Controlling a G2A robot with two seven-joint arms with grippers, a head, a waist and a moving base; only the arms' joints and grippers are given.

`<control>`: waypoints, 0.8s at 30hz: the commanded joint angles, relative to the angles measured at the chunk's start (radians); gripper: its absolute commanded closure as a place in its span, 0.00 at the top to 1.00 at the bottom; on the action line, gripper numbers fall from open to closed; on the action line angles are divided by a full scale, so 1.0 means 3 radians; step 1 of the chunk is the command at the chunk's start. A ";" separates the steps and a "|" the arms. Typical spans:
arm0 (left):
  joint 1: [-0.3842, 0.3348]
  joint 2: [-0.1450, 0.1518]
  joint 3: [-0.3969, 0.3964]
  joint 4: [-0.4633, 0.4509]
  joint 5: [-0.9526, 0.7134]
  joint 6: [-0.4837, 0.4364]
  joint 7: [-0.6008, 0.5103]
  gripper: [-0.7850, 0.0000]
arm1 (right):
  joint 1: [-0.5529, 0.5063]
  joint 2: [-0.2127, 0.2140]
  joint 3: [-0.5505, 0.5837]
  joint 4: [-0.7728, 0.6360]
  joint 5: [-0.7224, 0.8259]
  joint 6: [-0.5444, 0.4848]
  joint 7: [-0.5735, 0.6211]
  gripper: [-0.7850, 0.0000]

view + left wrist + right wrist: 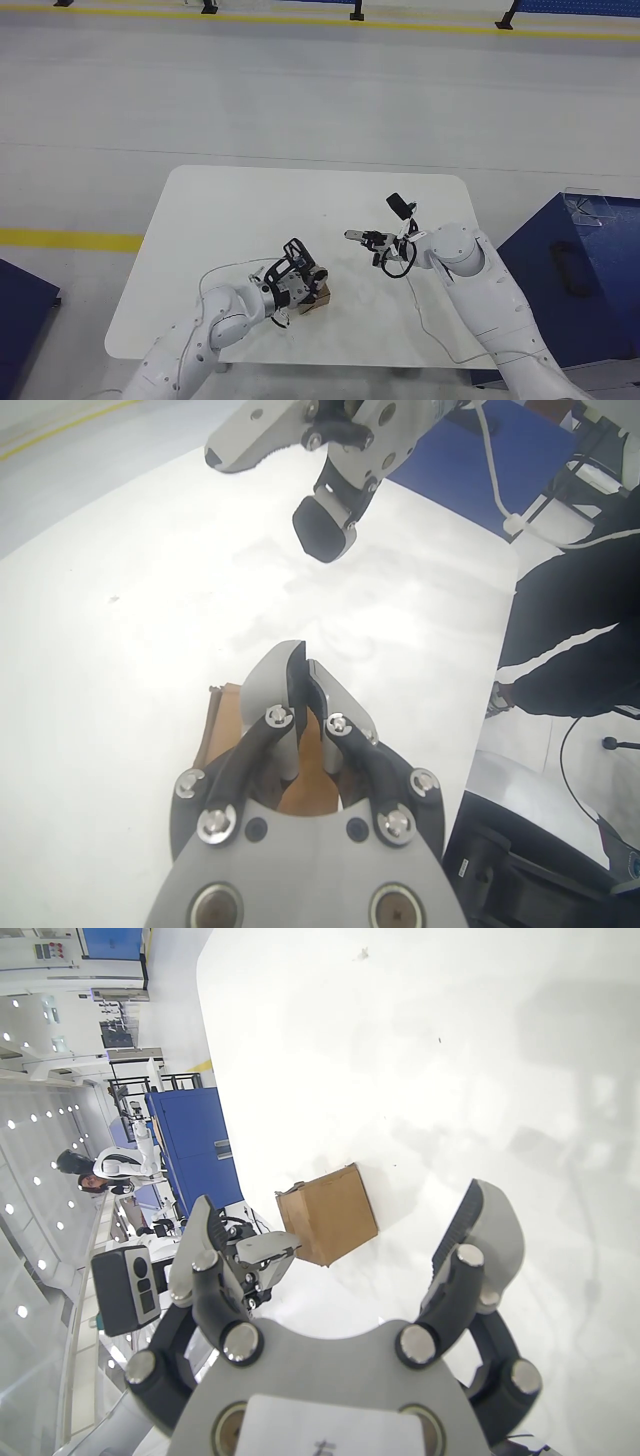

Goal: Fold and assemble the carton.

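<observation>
The brown carton (318, 293) sits close to the near edge of the white table (250, 200), with bare tabletop beyond it and to either side. The left gripper (302, 670) is clenched, its fingers empty at the carton's edge. The right gripper (341, 1195) hangs nearby over bare table, spread wide, holding nothing

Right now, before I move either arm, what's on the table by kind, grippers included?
brown cardboard carton: 1
grey metal grippers: 2, left gripper shut and empty at the carton, right gripper open
white table: 1
Total: 4
</observation>
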 commanded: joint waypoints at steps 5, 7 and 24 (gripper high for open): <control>-0.0045 -0.0034 0.0043 0.0044 0.0001 0.0092 -0.0047 0.00 | 0.0000 0.0000 0.0000 0.0000 0.0000 0.0000 0.0000 1.00; -0.0027 -0.0034 0.0018 0.0005 -0.0026 0.0077 0.0022 0.00 | 0.0000 0.0000 0.0000 0.0000 0.0000 0.0000 0.0000 1.00; 0.0082 -0.0035 -0.0059 -0.0136 0.0024 0.0029 0.0117 0.00 | 0.0000 0.0000 0.0000 0.0000 0.0000 0.0000 0.0000 1.00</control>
